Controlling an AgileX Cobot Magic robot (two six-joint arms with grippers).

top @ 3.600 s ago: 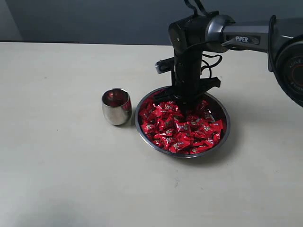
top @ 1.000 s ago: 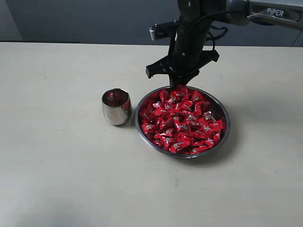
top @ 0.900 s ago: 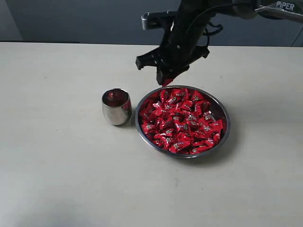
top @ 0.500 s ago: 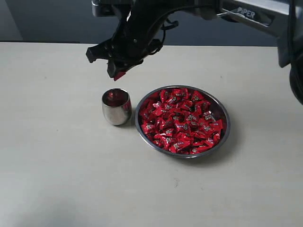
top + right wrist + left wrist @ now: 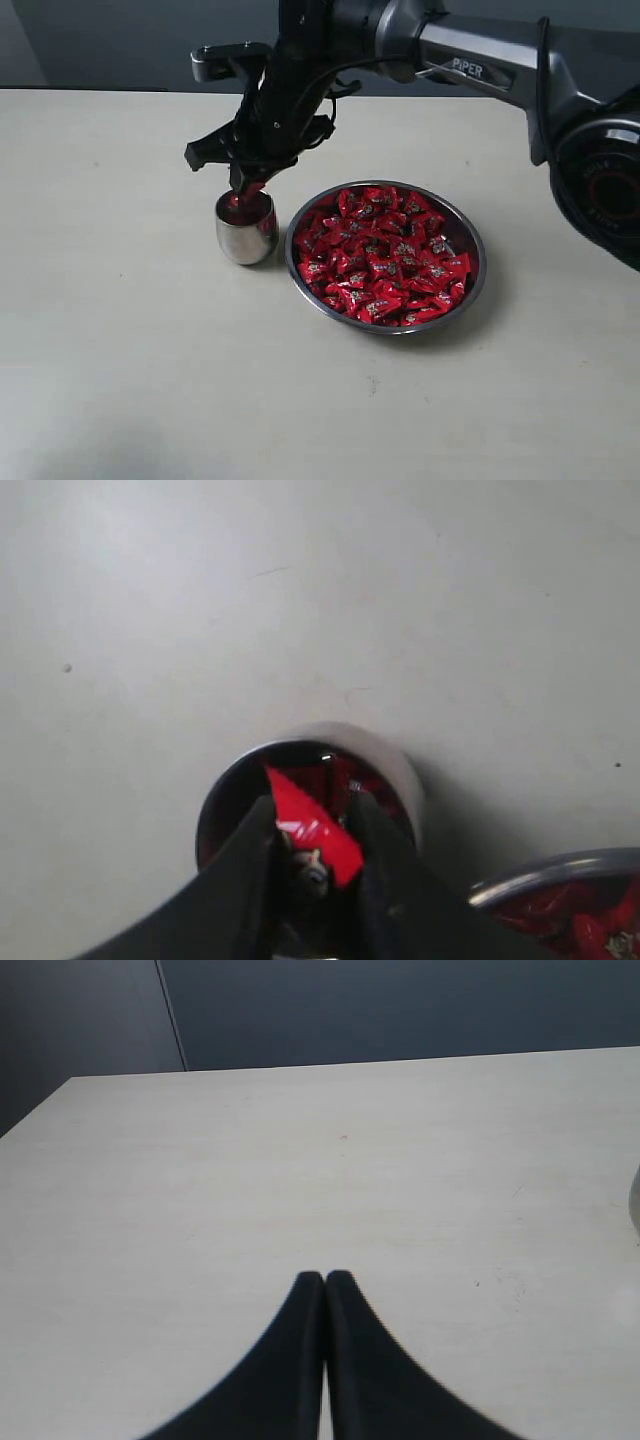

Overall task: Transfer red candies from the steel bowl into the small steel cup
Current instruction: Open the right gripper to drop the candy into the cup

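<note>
Candy [image 5: 310, 825] pinched between the tips of my right claw [image 5: 245, 183], I am hovering just above the mouth of the cup [image 5: 247, 232], which is standing at nine o'clock from the bowl [image 5: 481, 262] heaped with red candies [image 5: 385, 255]. My left claw [image 5: 325, 1278] is resting fully closed above the table [image 5: 300, 1160].

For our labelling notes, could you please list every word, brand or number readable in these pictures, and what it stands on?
"PIPER": white letters on the grey link of the right arm.
Silvery print on the red candies in the steel bowl: too small to read.
Print on the held candy: blurred.
Nothing else is readable.
</note>
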